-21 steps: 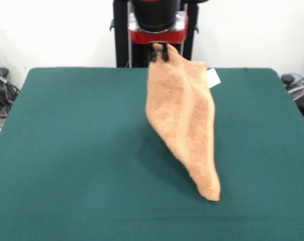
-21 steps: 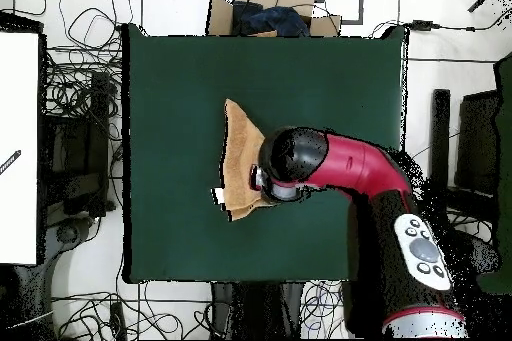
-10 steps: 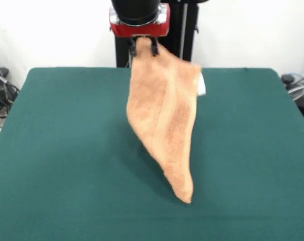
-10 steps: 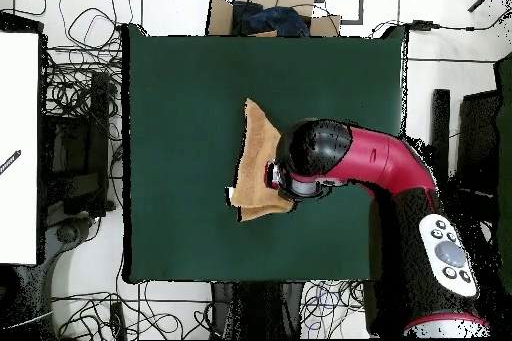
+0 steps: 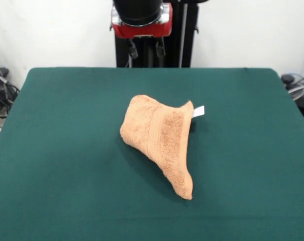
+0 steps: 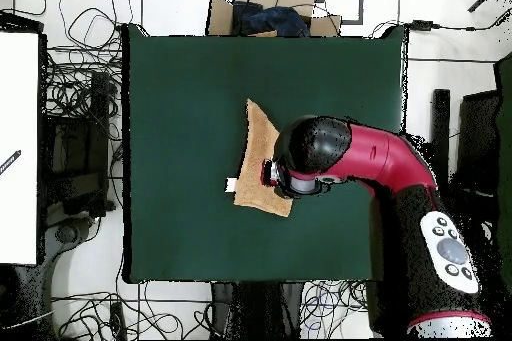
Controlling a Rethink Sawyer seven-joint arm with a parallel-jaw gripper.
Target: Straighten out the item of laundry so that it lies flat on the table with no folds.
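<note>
Your gripper [image 5: 145,48] hangs high above the table [image 5: 56,150] with its two fingers spread apart and nothing between them — the towel [image 5: 159,140] lies free on the green cloth, close to the table's middle. It is not flat. In the front view it reads as a folded wedge: a broad rounded end towards 10 o'clock, a raised corner with the white tag [image 5: 198,111] at 2 o'clock, and a narrow tail running down to 5 o'clock. A woven band shows along the upper layer, so at least one layer seems doubled over another, though you cannot tell exactly how many.

Judging by that shape, the step in hand is a fresh grasp to open the fold. Pick a single layer, not the stack — the raised corner by the tag looks the easiest to catch alone, since it stands clear of the cloth. Come down straight over it with the fingers wide, close only on that edge, then lift a little and draw away from the folded body, roughly towards 2 o'clock, so the under layer stays pinned by its own weight. Keep the lift low; a high lift would likely let the terry swing and fold again on release. In the overhead view the arm [image 6: 350,157] covers part of the towel, so rely on the front view for aiming.
</note>
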